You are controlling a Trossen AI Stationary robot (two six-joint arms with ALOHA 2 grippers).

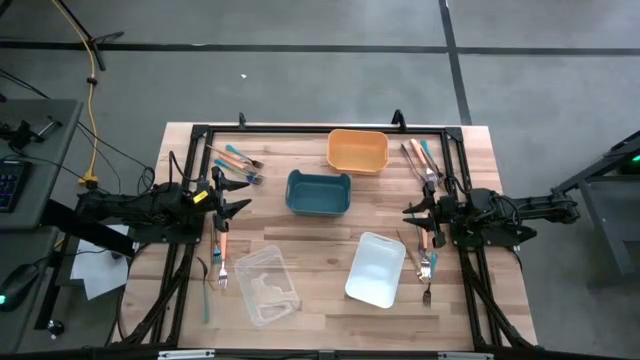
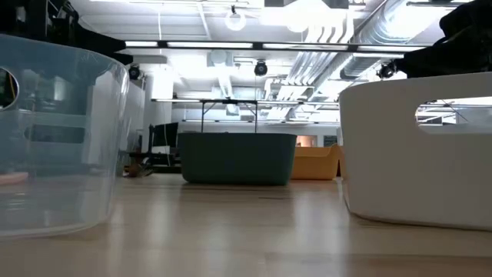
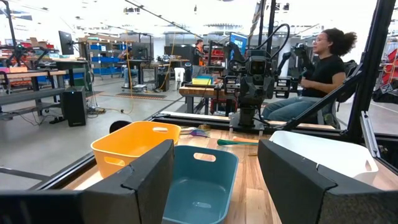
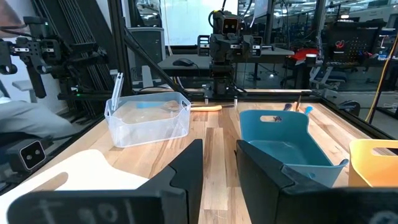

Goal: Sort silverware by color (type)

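Left hand above lengthwise salmon-handled fork

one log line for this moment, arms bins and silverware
stage: not started | left gripper: open, empty, left side | right gripper: empty, right side | silverware: on table, both sides | teal bin, orange bin, white bin, clear bin: empty

Middle of the table is pretty crowded: the teal bin and orange bin sit toward the far side, while the white bin and clear bin sit nearer the front, leaving a bare strip of wood running between the two pairs and a wider lane between white and clear. Silverware lies along both side edges, a far-left cluster, a near-left few and a right-side row, so the margins by the arms aren't clean. The black frame rail boxes in the far edge.
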